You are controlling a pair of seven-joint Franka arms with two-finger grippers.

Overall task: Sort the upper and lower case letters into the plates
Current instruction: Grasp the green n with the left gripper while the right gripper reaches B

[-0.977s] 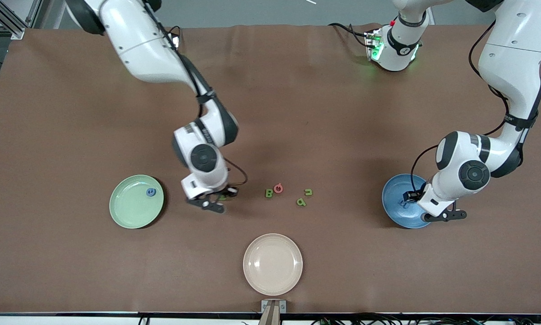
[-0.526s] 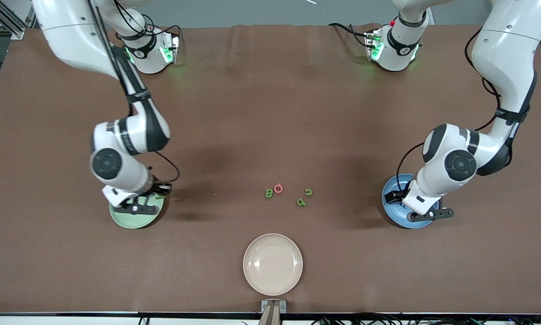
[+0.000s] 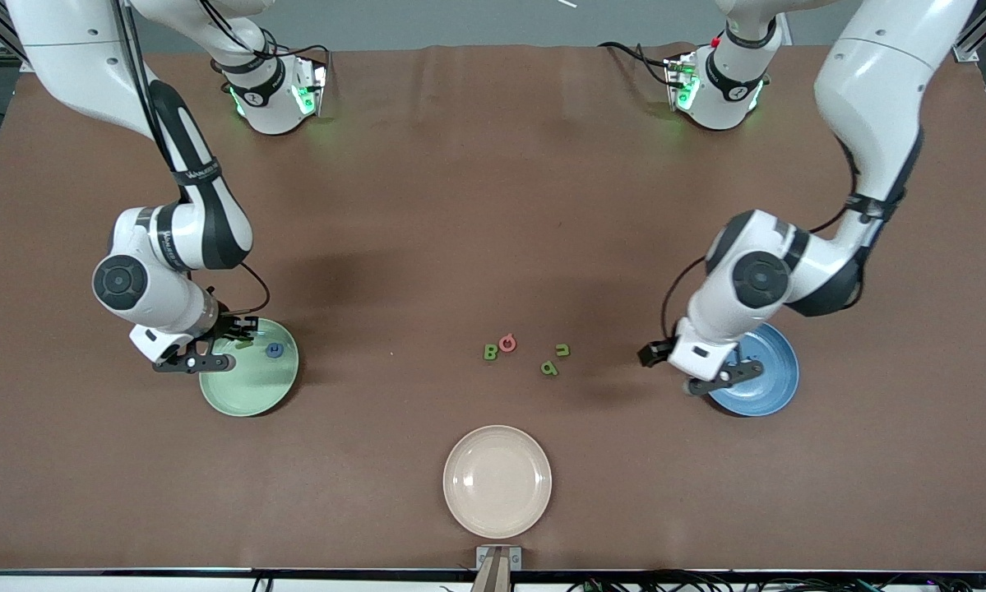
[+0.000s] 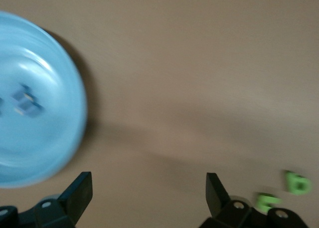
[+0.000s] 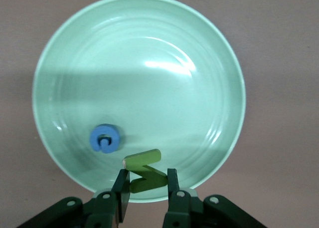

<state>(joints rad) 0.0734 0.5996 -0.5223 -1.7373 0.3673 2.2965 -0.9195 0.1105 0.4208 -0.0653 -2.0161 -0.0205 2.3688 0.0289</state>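
Observation:
The mint green plate [image 3: 246,395] [image 5: 144,48] lies toward the right arm's end of the table with a blue letter [image 3: 273,351] [image 5: 104,138] in it. Over that plate's rim, my right gripper [image 3: 228,345] [image 5: 146,180] is shut on a green zigzag letter [image 5: 144,170]. The blue plate [image 3: 768,386] [image 4: 45,63] lies toward the left arm's end and holds two blue letters [image 4: 27,101]. My left gripper [image 3: 698,370] [image 4: 148,188] hangs open and empty over the bare table, beside the blue plate. Mid-table lie a green B [image 3: 490,353], a red G [image 3: 506,343], and green letters [image 3: 549,368] [image 3: 562,349].
A cream-beige plate [image 3: 497,481] sits empty near the table's front edge, nearer the camera than the letters. Brown cloth [image 3: 493,205] covers the whole table. Both arm bases stand along the table's back edge.
My right arm carried the green letter from mid-table to over the green plate. My left gripper opened over the blue plate and moved off it toward the loose letters.

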